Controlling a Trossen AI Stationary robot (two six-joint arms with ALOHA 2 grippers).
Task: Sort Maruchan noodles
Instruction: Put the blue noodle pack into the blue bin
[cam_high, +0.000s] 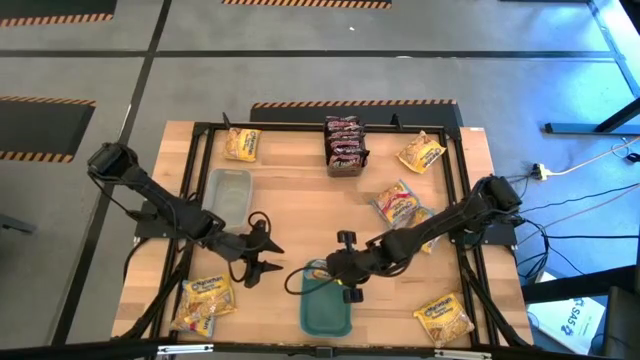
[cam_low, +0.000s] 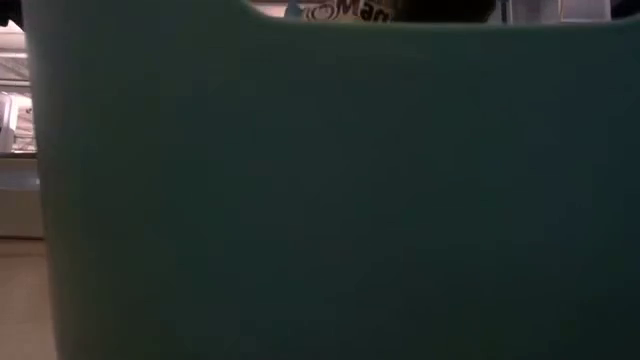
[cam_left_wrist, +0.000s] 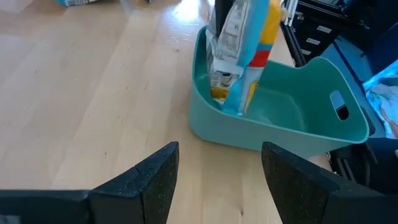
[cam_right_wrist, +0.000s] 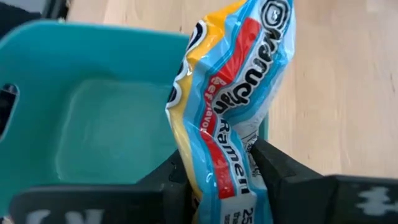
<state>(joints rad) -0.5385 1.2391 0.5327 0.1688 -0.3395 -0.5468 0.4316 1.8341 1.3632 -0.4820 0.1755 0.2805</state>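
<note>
A pale-blue plastic Maruchan ramen packet with red and yellow print (cam_right_wrist: 227, 106) hangs upright over the far end of a teal rectangular plastic tray (cam_high: 326, 312), its lower edge down inside the tray's wall, pinched between the two dark fingers of the right gripper (cam_right_wrist: 224, 171), whose jaws are closed narrowly on the wrapper. The left gripper (cam_left_wrist: 217, 177) hovers just beside the tray over bare wood, its fingers spread wide with nothing between them and pointed toward the packet. Around them on the light wooden table (cam_high: 290, 200) lie the other noodles: yellow packets at the near left corner (cam_high: 205, 300), the near right corner (cam_high: 445, 318), the far left (cam_high: 242, 144) and the far right (cam_high: 421, 153), another pale one beside the right arm (cam_high: 397, 205), and a stack of dark brown-red packets (cam_high: 343, 145) at the far edge. A clear grey plastic tub (cam_high: 228, 190) sits left of centre. In the low view the tray's wall fills nearly the whole picture. Beyond the black table frame, grey floor carries black-and-orange hazard stripes (cam_high: 350, 103), with cables trailing at right.
</note>
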